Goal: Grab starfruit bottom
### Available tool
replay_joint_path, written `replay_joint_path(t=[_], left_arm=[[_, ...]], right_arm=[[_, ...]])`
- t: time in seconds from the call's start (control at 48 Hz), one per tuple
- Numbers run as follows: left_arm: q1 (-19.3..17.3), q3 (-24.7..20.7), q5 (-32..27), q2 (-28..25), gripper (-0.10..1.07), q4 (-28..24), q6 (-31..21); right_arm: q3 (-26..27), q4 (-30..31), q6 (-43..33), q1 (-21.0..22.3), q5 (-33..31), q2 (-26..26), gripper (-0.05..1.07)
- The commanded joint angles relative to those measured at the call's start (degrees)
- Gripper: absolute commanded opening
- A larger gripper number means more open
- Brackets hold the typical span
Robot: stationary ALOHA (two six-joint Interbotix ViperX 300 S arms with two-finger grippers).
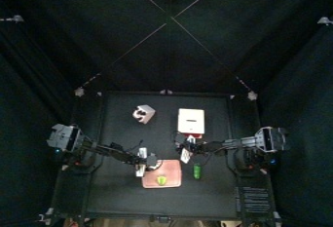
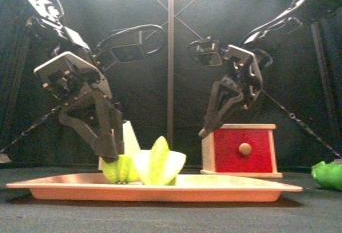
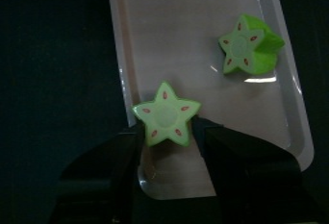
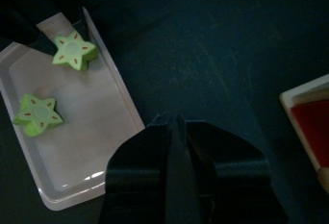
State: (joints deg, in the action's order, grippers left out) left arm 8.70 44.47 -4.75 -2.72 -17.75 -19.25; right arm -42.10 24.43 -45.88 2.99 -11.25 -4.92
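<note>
The left tool [image 3: 170, 156] is reaching down onto the pink tray [image 3: 206, 16] and gripping one starfruit [image 3: 168, 118] piece between its jaws, the piece sitting right at the tips near the tray's left end in the front view. A second starfruit piece [image 3: 249, 45] is lying apart from it on the same tray, untouched. Further right, the right tool [image 4: 179, 136] is hanging above the dark bench [image 4: 206, 45] with its jaws pressed together on nothing, beside the tray and the red box [image 2: 245, 149].
</note>
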Motion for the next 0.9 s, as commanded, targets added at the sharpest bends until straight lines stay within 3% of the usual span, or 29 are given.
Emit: replay_joint_path(t=[0.0,0.354,0.875], left_arm=[[0.00,-1.41,0.18,0.44,0.76,-0.26,0.00],[0.00,-1.41,-0.35,0.00,0.70,-0.09,0.00],[2.37,-0.88,-2.20,5.27,0.70,0.88,-0.26]], right_arm=[[1.23,0.18,-0.09,0.18,0.26,-0.79,0.56],[1.32,0.18,-0.09,0.18,0.18,-0.62,0.56],[2.11,1.23,-0.26,0.00,0.26,-0.44,0.57]])
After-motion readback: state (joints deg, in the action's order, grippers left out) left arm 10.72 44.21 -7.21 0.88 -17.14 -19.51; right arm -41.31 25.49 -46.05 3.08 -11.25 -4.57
